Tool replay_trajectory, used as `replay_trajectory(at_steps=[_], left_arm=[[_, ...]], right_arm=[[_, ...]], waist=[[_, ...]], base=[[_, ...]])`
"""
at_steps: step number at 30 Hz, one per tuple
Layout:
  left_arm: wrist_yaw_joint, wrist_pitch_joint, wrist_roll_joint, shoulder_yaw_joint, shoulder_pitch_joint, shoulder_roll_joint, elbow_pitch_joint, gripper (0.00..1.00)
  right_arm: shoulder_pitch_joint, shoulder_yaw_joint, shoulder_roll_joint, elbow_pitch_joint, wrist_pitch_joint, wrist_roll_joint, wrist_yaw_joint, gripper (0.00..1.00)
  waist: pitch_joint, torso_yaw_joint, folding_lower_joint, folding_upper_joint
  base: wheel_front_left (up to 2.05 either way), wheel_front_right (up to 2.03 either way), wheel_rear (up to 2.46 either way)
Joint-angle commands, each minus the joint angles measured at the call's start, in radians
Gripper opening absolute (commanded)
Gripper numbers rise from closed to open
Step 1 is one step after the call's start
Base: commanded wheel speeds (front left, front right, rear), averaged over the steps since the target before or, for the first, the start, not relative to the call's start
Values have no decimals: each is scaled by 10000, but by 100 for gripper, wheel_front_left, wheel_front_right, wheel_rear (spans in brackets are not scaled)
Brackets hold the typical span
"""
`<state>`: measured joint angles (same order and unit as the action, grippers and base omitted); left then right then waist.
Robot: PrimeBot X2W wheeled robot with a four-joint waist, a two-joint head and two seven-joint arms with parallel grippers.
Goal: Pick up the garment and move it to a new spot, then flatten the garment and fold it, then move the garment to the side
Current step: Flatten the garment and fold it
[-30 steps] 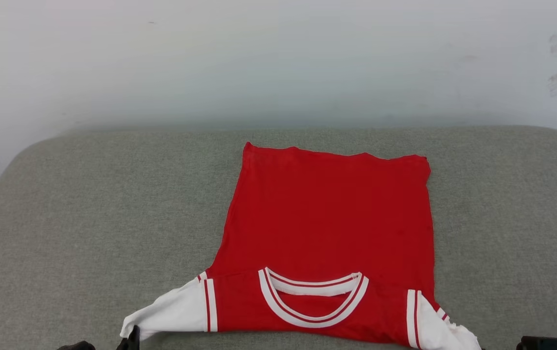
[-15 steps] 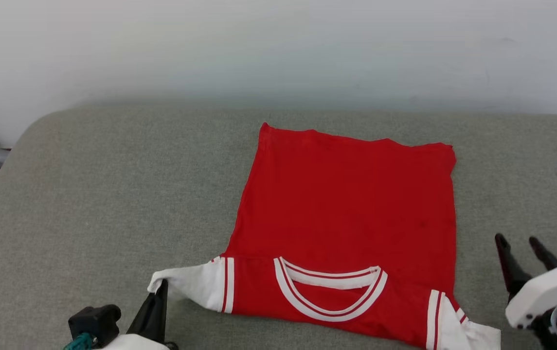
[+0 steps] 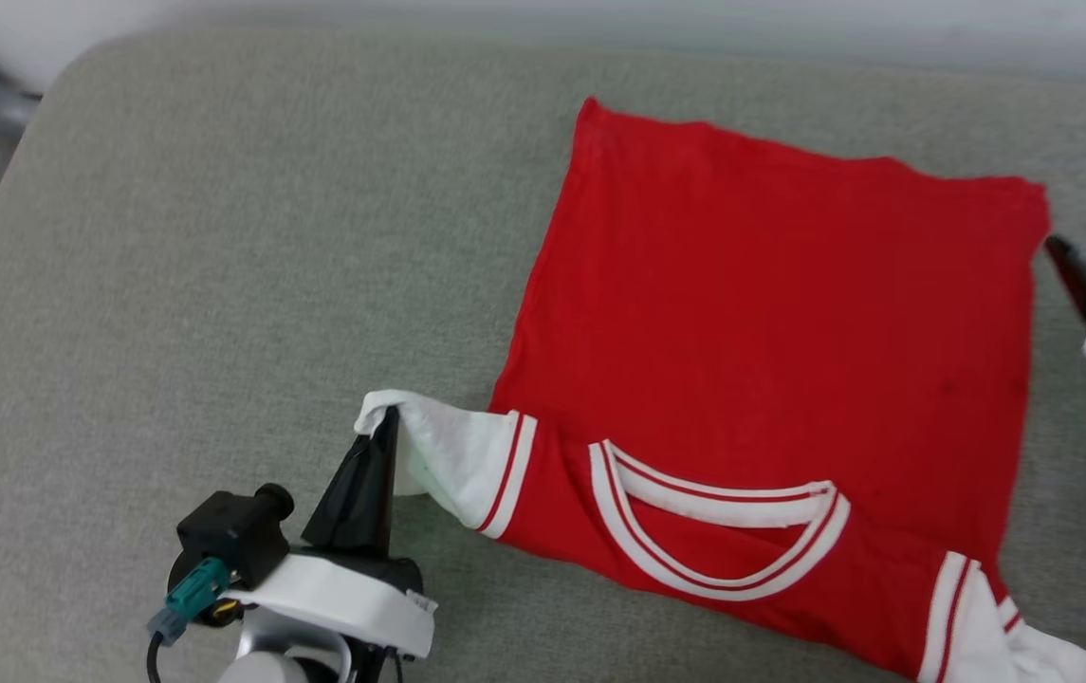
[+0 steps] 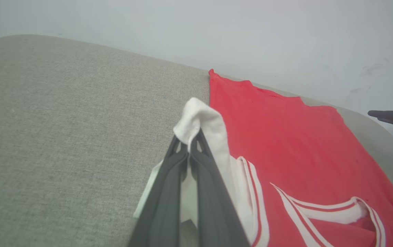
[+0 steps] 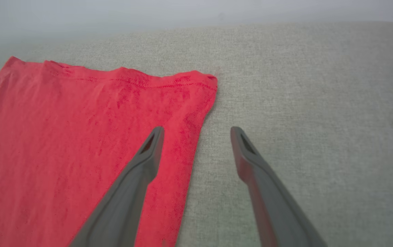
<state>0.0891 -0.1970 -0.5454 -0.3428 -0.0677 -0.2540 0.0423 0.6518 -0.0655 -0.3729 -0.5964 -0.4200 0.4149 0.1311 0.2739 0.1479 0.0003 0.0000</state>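
The red jersey-style T-shirt with white sleeves (image 3: pixel 770 313) lies flat, right of centre on the grey fabric-covered desk (image 3: pixel 173 237), collar near and hem far. The left fingers (image 3: pixel 374 465) are pinched shut on just the tip of the left sleeve (image 3: pixel 443 446). So thin a hold could slip, or a hard pull could rumple the body. The right fingers (image 5: pixel 145 161) are spread wide and hold nothing, straddling the right edge near the far hem corner. Closing there may catch one layer only.

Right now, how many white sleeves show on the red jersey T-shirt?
2. One white sleeve is pinched in the left gripper; the other lies at the opposite shoulder, head view's lower right.
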Motion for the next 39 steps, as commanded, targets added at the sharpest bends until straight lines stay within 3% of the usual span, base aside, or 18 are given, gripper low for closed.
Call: replay_trajectory(at_steps=[1, 9, 16, 17, 18, 19, 27, 39], left_arm=[[-65, -98, 108, -90, -284, 91, 113, 0], [-180, -276, 355, -342, -790, 298, 473, 0], [-262, -379, 417, -451, -975, 381, 459, 0], [-260, -385, 412, -463, -1003, 400, 427, 0], [-289, -392, 406, -488, -1025, 404, 386, 0], [-333, -399, 400, -510, -1056, 407, 357, 0], [-377, -365, 335, -581, -1107, 396, 39, 0], [10, -54, 29, -250, -229, -8, -288, 0]], right_arm=[[672, 99, -317, -313, -398, 43, -7, 100], [2478, 307, -979, -1606, -1341, -227, -7, 100], [2484, 1047, -677, -2671, -2839, 137, 7, 100], [2391, 1111, -616, -2786, -3074, 263, 8, 42], [2307, 1203, -580, -2843, -3233, 365, 10, 5], [2293, 1212, -596, -2895, -3352, 516, 10, 0], [2552, 1144, -1096, -2945, -3147, 747, -4, 0], [1881, 1476, -1761, -2155, -2791, 889, -10, 0]], waist=[[845, 637, -3, 0], [1863, 1185, -3, 0], [2249, 1240, -3, 0], [2275, 1242, -3, 0], [2296, 1249, -3, 0], [2319, 1254, -3, 0], [1914, 1187, -3, 0], [-53, 442, -3, 0]], base=[[0, 0, 0], [0, 0, 0], [0, 0, 0], [0, 0, 0], [0, 0, 0], [0, 0, 0], [0, 0, 0], [0, 0, 0]])
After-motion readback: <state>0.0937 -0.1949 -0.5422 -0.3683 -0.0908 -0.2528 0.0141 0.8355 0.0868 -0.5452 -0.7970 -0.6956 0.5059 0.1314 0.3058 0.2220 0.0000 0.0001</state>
